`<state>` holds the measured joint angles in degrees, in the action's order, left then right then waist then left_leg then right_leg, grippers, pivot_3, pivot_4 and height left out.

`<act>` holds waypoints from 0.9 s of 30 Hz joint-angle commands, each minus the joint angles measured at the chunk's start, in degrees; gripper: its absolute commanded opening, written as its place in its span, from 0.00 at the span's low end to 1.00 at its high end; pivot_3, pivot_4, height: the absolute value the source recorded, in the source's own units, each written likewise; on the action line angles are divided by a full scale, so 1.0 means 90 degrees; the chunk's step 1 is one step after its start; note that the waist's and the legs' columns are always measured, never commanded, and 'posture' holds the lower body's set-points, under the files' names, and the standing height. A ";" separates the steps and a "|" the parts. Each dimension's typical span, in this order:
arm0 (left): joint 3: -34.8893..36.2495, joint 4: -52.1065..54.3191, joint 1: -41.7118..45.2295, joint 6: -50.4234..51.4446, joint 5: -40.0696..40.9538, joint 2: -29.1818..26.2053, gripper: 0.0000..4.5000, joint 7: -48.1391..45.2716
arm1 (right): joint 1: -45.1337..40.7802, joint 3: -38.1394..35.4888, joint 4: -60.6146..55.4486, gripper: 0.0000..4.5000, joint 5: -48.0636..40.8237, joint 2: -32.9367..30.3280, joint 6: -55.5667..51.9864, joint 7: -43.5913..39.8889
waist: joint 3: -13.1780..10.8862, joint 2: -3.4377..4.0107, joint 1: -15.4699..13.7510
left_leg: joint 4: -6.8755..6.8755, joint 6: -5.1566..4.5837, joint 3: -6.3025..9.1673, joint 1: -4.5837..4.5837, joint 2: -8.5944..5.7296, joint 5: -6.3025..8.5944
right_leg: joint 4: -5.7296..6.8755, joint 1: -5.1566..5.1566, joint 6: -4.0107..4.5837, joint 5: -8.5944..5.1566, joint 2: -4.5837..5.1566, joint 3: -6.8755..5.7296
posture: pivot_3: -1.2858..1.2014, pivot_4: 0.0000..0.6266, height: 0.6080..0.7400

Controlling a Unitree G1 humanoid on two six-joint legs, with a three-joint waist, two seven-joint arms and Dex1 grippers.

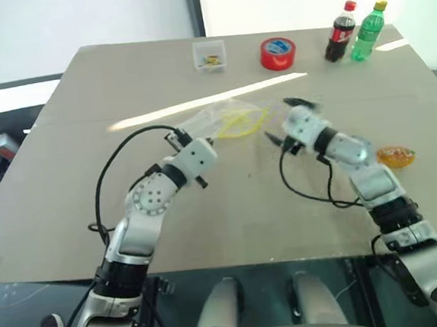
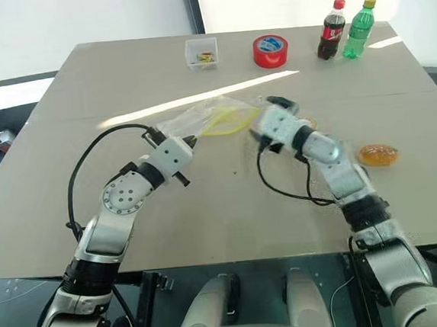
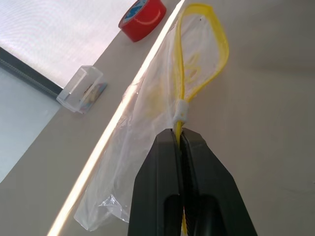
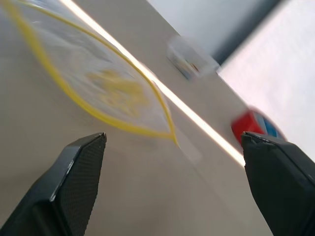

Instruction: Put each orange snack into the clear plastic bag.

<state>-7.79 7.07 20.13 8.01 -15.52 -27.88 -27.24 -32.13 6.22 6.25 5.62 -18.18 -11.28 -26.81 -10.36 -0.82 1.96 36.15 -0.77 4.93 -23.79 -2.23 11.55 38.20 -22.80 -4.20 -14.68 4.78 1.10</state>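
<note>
Yellow-rimmed bag [image 1: 226, 121] sits mid-tabletop, its rim pinched in the left gripper [image 3: 180, 142]. Right gripper [image 1: 284, 119] gapes wide, empty, beside the mouth. One snack [image 1: 396, 156] lies near the right edge; keep the mouth propped while fetching it.

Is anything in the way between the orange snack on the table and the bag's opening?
Only the robot's own right arm. The orange snack lies beside its forearm, and the open right gripper sits right by the clear plastic bag's mouth, which the left gripper holds.
</note>
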 commanded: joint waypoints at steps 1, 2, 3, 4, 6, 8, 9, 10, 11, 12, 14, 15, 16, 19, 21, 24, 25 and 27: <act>-0.0009 0.0024 0.0119 -0.0192 -0.0036 0.0006 0.00 0.0103 | 0.0222 -0.0753 -0.1453 0.99 -0.0325 0.0795 -0.2288 0.1092 | 0.0001 0.0001 0.0029 | 0.0000 0.0000 0.0000 0.0000 0.0003 0.0000 | 0.0005 -0.0001 0.0000 0.0000 -0.0001 0.0000 | 0.52 0.24 1.00; -0.0016 -0.0013 0.0143 -0.0214 -0.0041 0.0009 0.00 0.0107 | 0.0285 -0.0901 -0.1749 0.99 -0.0311 0.1079 -0.2851 0.1423 | 0.0001 0.0001 0.0031 | -0.0001 0.0000 0.0000 0.0002 0.0004 0.0000 | 0.0013 -0.0005 0.0001 -0.0001 -0.0002 0.0002 | 0.52 0.24 1.00; -0.0024 -0.0049 0.0164 -0.0244 -0.0047 0.0009 0.00 0.0108 | 0.0314 -0.0989 -0.1975 0.99 -0.0285 0.1297 -0.3261 0.1655 | 0.0001 0.0001 0.0029 | -0.0001 0.0000 -0.0002 0.0002 0.0005 0.0000 | 0.0019 -0.0010 0.0002 -0.0001 -0.0004 0.0004 | 0.52 0.24 1.00; -0.0037 -0.0079 0.0181 -0.0278 -0.0052 0.0005 0.00 0.0107 | 0.0312 -0.1056 -0.2127 0.99 -0.0230 0.1493 -0.3532 0.1901 | 0.0001 0.0002 0.0024 | -0.0001 0.0000 -0.0002 0.0001 0.0006 0.0000 | 0.0025 -0.0018 0.0002 -0.0001 -0.0004 0.0006 | 0.52 0.24 1.00; -0.0082 -0.0125 0.0212 -0.0336 -0.0055 0.0001 0.00 0.0096 | 0.0238 -0.1199 -0.2239 0.99 -0.0180 0.1815 -0.3974 0.2349 | 0.0001 0.0002 0.0015 | 0.0001 0.0001 -0.0007 -0.0002 -0.0001 -0.0001 | 0.0042 -0.0029 0.0002 -0.0001 -0.0001 0.0013 | 0.52 0.24 1.00; -0.0143 -0.0148 0.0231 -0.0385 -0.0064 0.0000 0.00 0.0075 | 0.0155 -0.1281 -0.2092 0.99 -0.0132 0.1963 -0.4217 0.2670 | 0.0001 0.0001 0.0010 | 0.0012 0.0001 -0.0009 -0.0001 -0.0004 -0.0001 | 0.0049 -0.0028 0.0001 -0.0001 0.0001 0.0015 | 0.52 0.24 1.00; -0.0172 -0.0164 0.0243 -0.0418 -0.0074 -0.0007 0.00 0.0062 | 0.0123 -0.1273 -0.1975 0.99 -0.0048 0.1963 -0.4226 0.2819 | 0.0001 0.0002 0.0005 | 0.0014 0.0001 -0.0009 -0.0001 -0.0005 -0.0001 | 0.0054 -0.0028 0.0001 -0.0001 0.0002 0.0015 | 0.52 0.24 1.00; -0.0191 -0.0182 0.0258 -0.0458 -0.0084 -0.0018 0.00 0.0053 | 0.0088 -0.1278 -0.1840 0.99 -0.0002 0.1969 -0.4213 0.2938 | 0.0001 0.0002 0.0004 | 0.0016 0.0001 -0.0009 -0.0001 -0.0005 -0.0001 | 0.0058 -0.0028 0.0001 -0.0001 0.0002 0.0016 | 0.52 0.24 1.00; -0.0201 -0.0194 0.0268 -0.0485 -0.0090 -0.0026 0.00 0.0048 | 0.0066 -0.1280 -0.1757 0.99 0.0018 0.1972 -0.4203 0.3019 | 0.0001 0.0002 0.0006 | 0.0017 0.0001 -0.0009 -0.0001 -0.0005 -0.0001 | 0.0059 -0.0028 0.0001 -0.0001 0.0002 0.0015 | 0.52 0.24 1.00; -0.0207 -0.0216 0.0289 -0.0496 -0.0093 -0.0026 0.00 0.0051 | 0.0016 -0.1312 -0.1648 0.99 -0.0013 0.2017 -0.4212 0.3108 | 0.0001 0.0002 0.0012 | 0.0018 0.0002 -0.0010 0.0000 -0.0007 -0.0002 | 0.0062 -0.0029 0.0001 -0.0001 0.0002 0.0016 | 0.52 0.24 1.00; -0.0209 -0.0264 0.0326 -0.0518 -0.0104 -0.0023 0.00 0.0054 | -0.0099 -0.1422 -0.1357 0.99 -0.0111 0.2151 -0.4145 0.3299 | 0.0001 0.0002 0.0023 | 0.0018 0.0002 -0.0010 0.0001 -0.0006 -0.0002 | 0.0067 -0.0031 0.0001 -0.0001 0.0001 0.0016 | 0.52 0.24 1.00; -0.0212 -0.0280 0.0338 -0.0533 -0.0122 -0.0026 0.00 0.0054 | -0.0143 -0.1459 -0.1209 0.99 -0.0141 0.2197 -0.4030 0.3377 | 0.0001 0.0002 0.0026 | 0.0018 0.0003 -0.0010 0.0001 -0.0005 -0.0002 | 0.0069 -0.0035 0.0001 -0.0001 -0.0002 0.0017 | 0.52 0.24 1.00; -0.0213 -0.0289 0.0344 -0.0542 -0.0136 -0.0028 0.00 0.0052 | -0.0175 -0.1504 -0.1104 0.99 -0.0167 0.2236 -0.3970 0.3448 | 0.0001 0.0002 0.0040 | 0.0018 0.0003 -0.0012 0.0000 -0.0005 -0.0003 | 0.0070 -0.0037 0.0001 -0.0001 -0.0002 0.0019 | 0.52 0.24 1.00; -0.0174 -0.0264 0.0323 -0.0508 -0.0161 -0.0027 0.00 0.0073 | -0.0247 -0.1592 -0.0843 0.99 -0.0350 0.2329 -0.3801 0.3472 | 0.0001 0.0002 0.0046 | 0.0017 0.0003 -0.0018 0.0000 -0.0004 -0.0003 | 0.0071 -0.0039 0.0001 -0.0001 -0.0003 0.0026 | 0.52 0.24 1.00; -0.0145 -0.0241 0.0291 -0.0474 -0.0169 -0.0025 0.00 0.0090 | -0.0305 -0.1563 -0.0653 0.99 -0.0446 0.2348 -0.3680 0.3402 | 0.0001 0.0002 0.0046 | 0.0017 0.0003 -0.0019 -0.0002 -0.0004 -0.0003 | 0.0070 -0.0040 0.0001 -0.0001 -0.0002 0.0026 | 0.52 0.24 1.00; -0.0141 -0.0222 0.0265 -0.0456 -0.0179 -0.0024 0.00 0.0097 | -0.0365 -0.1510 -0.0335 0.99 -0.0503 0.2310 -0.3503 0.3393 | 0.0001 0.0002 0.0046 | 0.0017 0.0002 -0.0020 -0.0001 -0.0004 -0.0003 | 0.0070 -0.0040 0.0001 -0.0001 -0.0002 0.0028 | 0.52 0.24 1.00; -0.0143 -0.0219 0.0267 -0.0451 -0.0183 -0.0024 0.00 0.0097 | -0.0390 -0.1492 -0.0220 0.94 -0.0491 0.2275 -0.3411 0.3410 | 0.0001 0.0002 0.0046 | 0.0017 0.0003 -0.0020 -0.0001 -0.0004 -0.0003 | 0.0071 -0.0041 0.0001 -0.0001 -0.0002 0.0028 | 0.52 0.24 1.00; -0.0133 -0.0215 0.0268 -0.0449 -0.0185 -0.0039 0.00 0.0094 | -0.0440 -0.1444 -0.0041 0.79 -0.0449 0.2189 -0.3182 0.3419 | 0.0001 0.0002 0.0047 | 0.0017 0.0002 -0.0020 -0.0001 -0.0004 -0.0003 | 0.0071 -0.0041 0.0001 -0.0001 -0.0003 0.0027 | 0.52 0.24 1.00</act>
<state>-9.65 3.77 22.32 4.54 -16.80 -27.82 -27.11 -34.37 -7.44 6.18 1.71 2.16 -42.52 3.96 -10.35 -0.80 2.38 36.30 -0.75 4.75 -23.81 -2.27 11.53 38.84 -23.18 -4.19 -14.69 4.75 1.35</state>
